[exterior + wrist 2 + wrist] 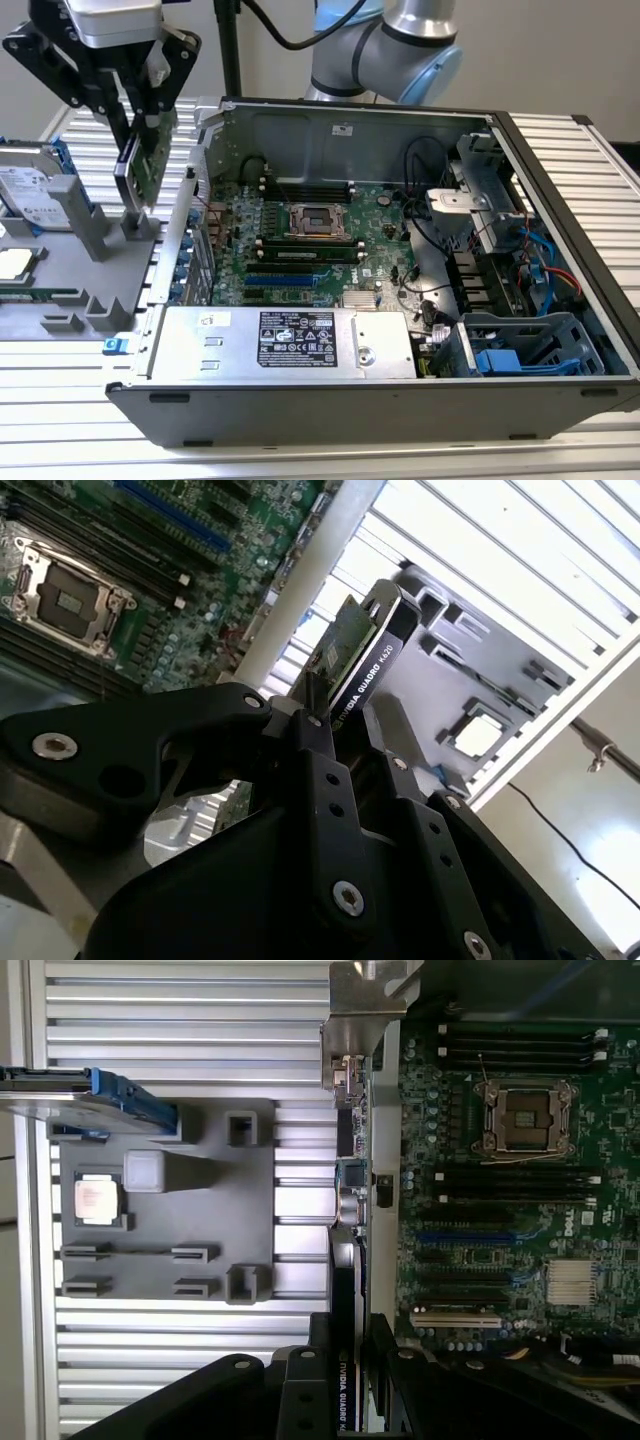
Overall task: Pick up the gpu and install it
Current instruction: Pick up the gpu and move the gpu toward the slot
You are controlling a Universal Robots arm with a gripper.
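green gpu (150, 165) sits clamped inside the black gripper (140, 122)

White lettering is noted along the black edge of the gpu (365, 675) in both wrist views (344, 1392). In the exterior view, a black label (296, 338) with white print, too fine to make out, is recorded on the power supply (190, 352) at 6 o'clock. A white printed label (38, 200) is recorded on the hard drive (52, 175) at 9 o'clock.

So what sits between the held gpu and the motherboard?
The computer case's upright metal end wall: in the exterior view the gpu hangs in the tool outside it, and the motherboard lies inside.
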